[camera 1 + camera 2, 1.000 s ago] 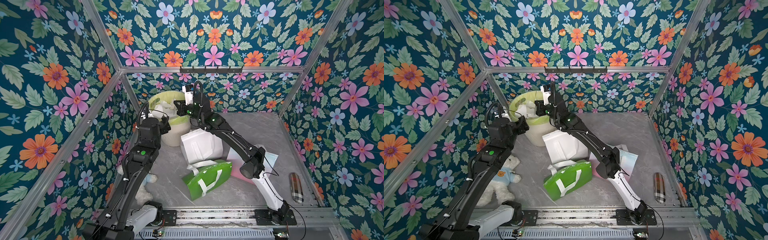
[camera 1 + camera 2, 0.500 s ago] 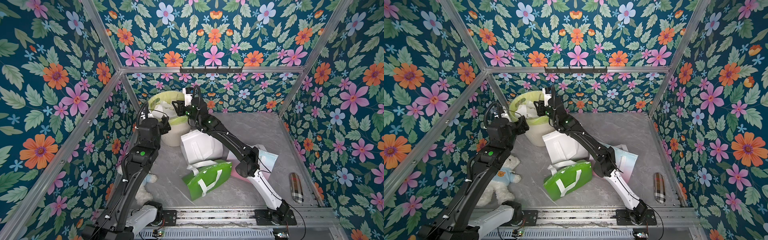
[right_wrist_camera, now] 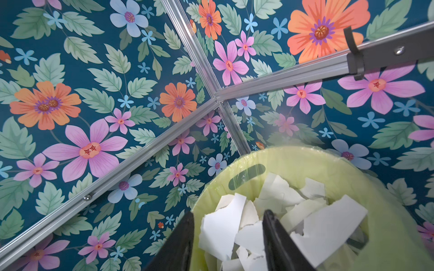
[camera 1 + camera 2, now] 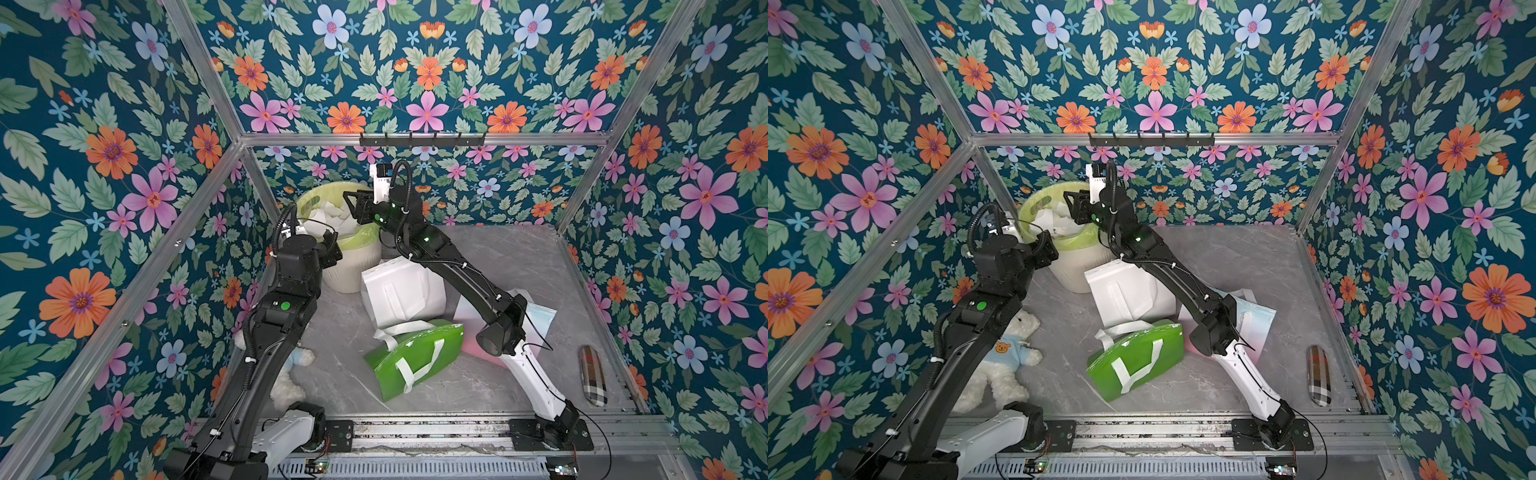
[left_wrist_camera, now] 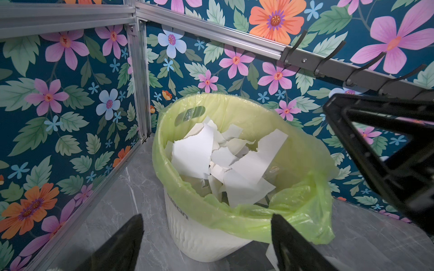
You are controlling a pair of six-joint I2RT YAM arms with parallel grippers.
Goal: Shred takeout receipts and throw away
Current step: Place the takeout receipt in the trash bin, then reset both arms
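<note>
Receipts (image 3: 220, 231) in bin (image 3: 387, 234), below right end effector (image 3: 228, 212)

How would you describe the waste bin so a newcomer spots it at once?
Look to the far left corner of the grey table, where two floral walls meet. There stands a round white bin, beside the white tote bag. Only it wears a yellow-green liner and holds torn white paper.
</note>
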